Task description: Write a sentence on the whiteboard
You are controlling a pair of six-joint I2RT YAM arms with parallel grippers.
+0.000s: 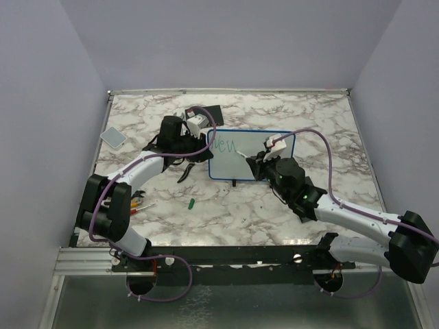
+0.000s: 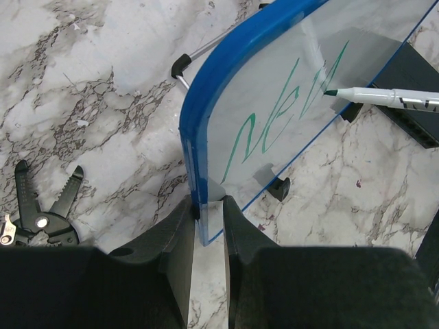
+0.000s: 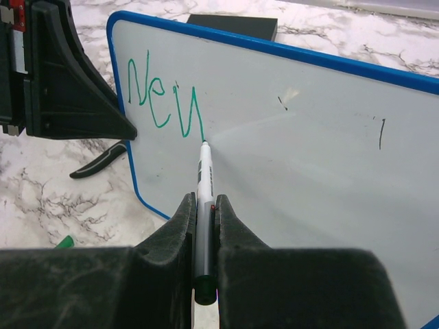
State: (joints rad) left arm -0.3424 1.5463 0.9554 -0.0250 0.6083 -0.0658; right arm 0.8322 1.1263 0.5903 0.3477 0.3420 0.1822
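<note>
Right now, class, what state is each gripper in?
Left gripper: closed on the edge of the whiteboard.
Right gripper: closed on the marker.

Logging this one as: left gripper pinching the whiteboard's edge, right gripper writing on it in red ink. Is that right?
Wrong on colour: the ink is green, not red. The right wrist view shows the right gripper holding the marker against the whiteboard beside green letters. The left gripper does pinch its edge.
</note>
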